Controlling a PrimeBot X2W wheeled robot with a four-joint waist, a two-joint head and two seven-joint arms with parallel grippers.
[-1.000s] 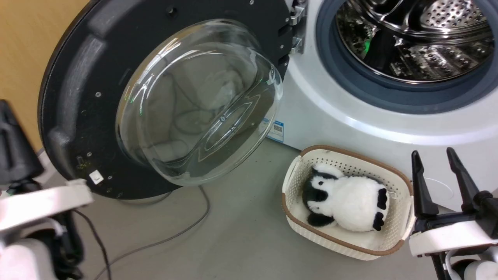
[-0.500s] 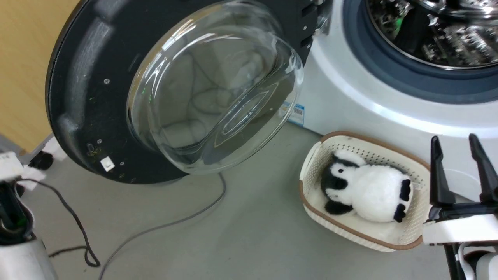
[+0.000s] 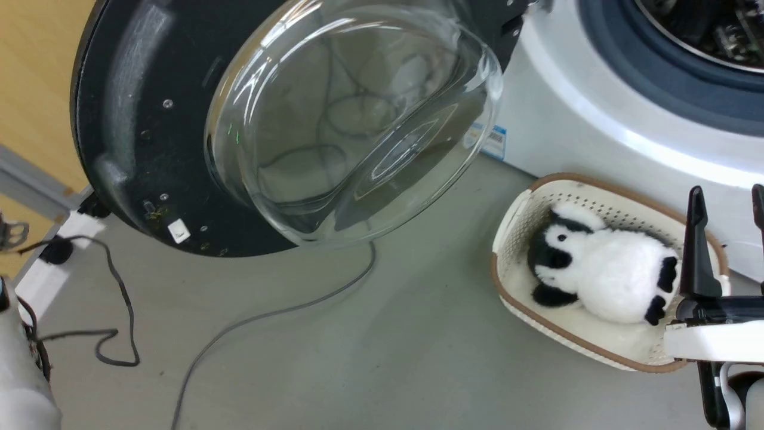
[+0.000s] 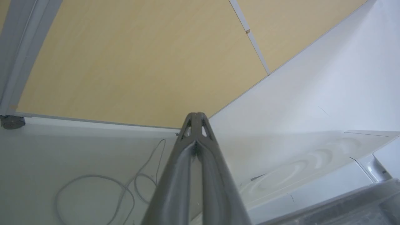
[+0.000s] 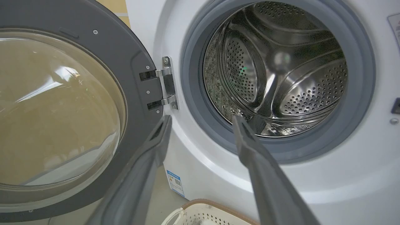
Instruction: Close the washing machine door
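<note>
Left gripper [image 4: 196, 118]: fingers pressed together, wall ahead of it. washing machine door [image 5: 137, 62] swung wide open, left of right gripper [image 5: 201, 120], whose fingers are spread. washing machine [image 5: 203, 175] drum dead ahead of it, basket [image 5: 203, 203] below.

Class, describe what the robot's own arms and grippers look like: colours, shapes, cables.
The right gripper has two long, black, tapering fingers on a black base, fixed to a white wrist block with a white cable looping beneath. The left gripper has matt grey fingers with small triangular cut-outs near the tips. A pale forearm sits at the head view's lower left.
</note>
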